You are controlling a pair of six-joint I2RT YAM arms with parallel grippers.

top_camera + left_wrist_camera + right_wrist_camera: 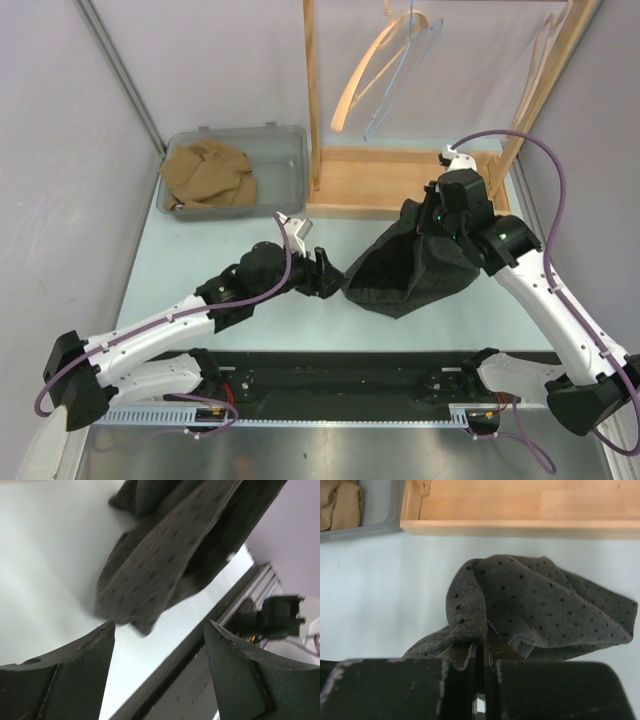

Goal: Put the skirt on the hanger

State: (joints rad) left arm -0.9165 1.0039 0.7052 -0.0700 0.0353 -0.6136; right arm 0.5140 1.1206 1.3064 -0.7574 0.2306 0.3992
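**Skirt bunched above the table**

Skirt is hanging above the pale table, just before the wooden rack where the hanger is hanging. Right gripper is clamping its top edge; left gripper is gaping beside it. Grey walls are enclosing the table.

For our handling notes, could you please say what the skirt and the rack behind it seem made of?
The skirt looks like soft, matte dark-grey fabric with small dots, folding limply. The rack looks like pale bare wood, faint grain showing.
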